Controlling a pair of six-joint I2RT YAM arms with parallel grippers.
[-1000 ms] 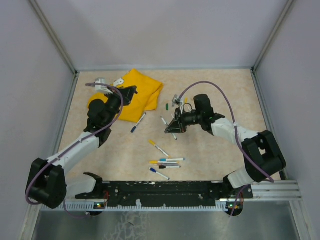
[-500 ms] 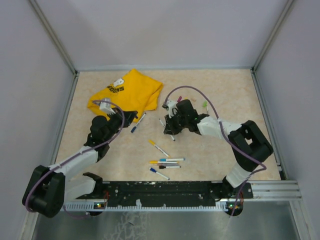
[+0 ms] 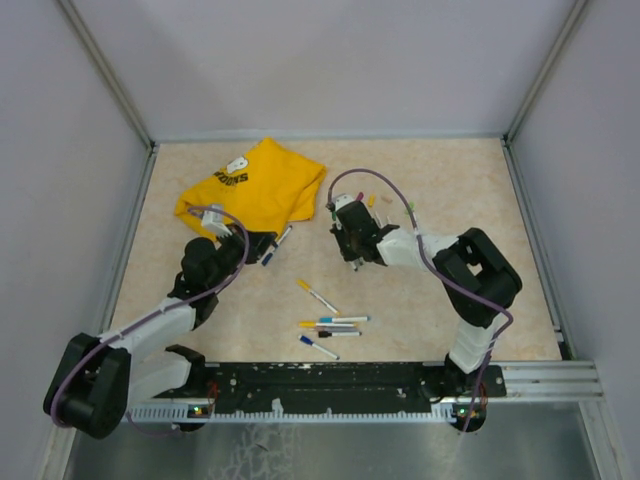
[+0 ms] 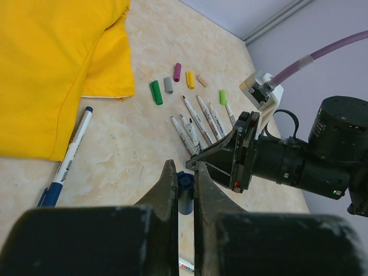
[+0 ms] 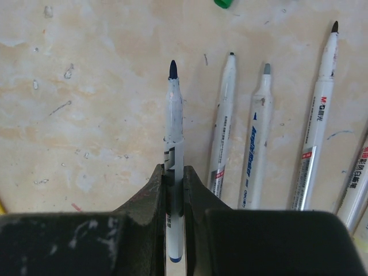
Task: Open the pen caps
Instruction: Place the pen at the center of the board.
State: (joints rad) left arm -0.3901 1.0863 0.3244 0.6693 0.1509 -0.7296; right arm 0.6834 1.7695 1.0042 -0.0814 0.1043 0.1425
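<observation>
Pen caps (image 3: pixel 371 200) showing from above as coloured specks toward the far edge, right of the yellow T-shirt (image 3: pixel 255 190); left gripper (image 3: pixel 265 241) and right gripper (image 3: pixel 352 248) facing each other at mid-table, capped pens (image 3: pixel 325 323) lying toward the near edge.

From the left wrist: pinching a blue cap (image 4: pixel 184 181) between narrowly set fingers, right gripper just beyond, uncapped pens (image 4: pixel 195 123) and loose caps lying behind it.

From the right wrist: clamping a bare-tipped blue pen (image 5: pixel 174 144), long axis pointing straight out, parallel to the uncapped row just to its right. Probably heading there next; nothing barring the way.
</observation>
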